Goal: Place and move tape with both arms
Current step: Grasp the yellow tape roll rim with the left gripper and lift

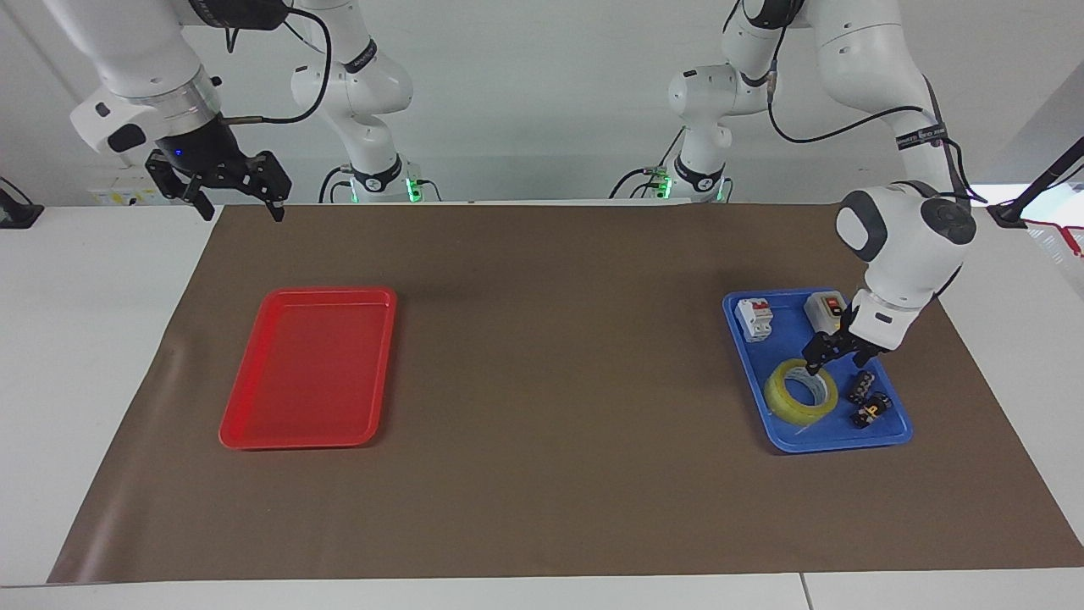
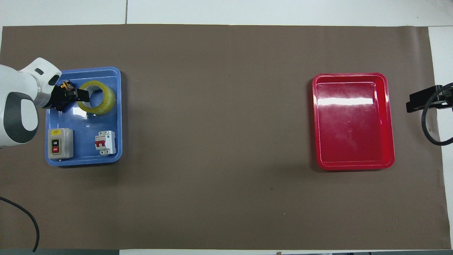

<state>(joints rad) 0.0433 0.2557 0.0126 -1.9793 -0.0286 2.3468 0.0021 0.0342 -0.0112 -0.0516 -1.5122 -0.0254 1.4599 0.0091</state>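
The yellow tape (image 1: 800,392) lies flat in the blue tray (image 1: 792,339) at the left arm's end of the table; it also shows in the overhead view (image 2: 96,98). My left gripper (image 1: 837,363) is open and low over the tray, with one finger at the tape's rim on the side nearer the robots. In the overhead view the left gripper (image 2: 72,97) reaches over the tape's edge. I cannot tell whether it touches the tape. My right gripper (image 1: 237,193) is open, empty, and waits raised over the mat's edge at the right arm's end.
The blue tray (image 2: 85,120) also holds a grey on/off switch box (image 1: 826,309), a white circuit breaker (image 1: 754,319) and small black connector pieces (image 1: 868,398). A red tray (image 1: 309,364) lies on the brown mat toward the right arm's end.
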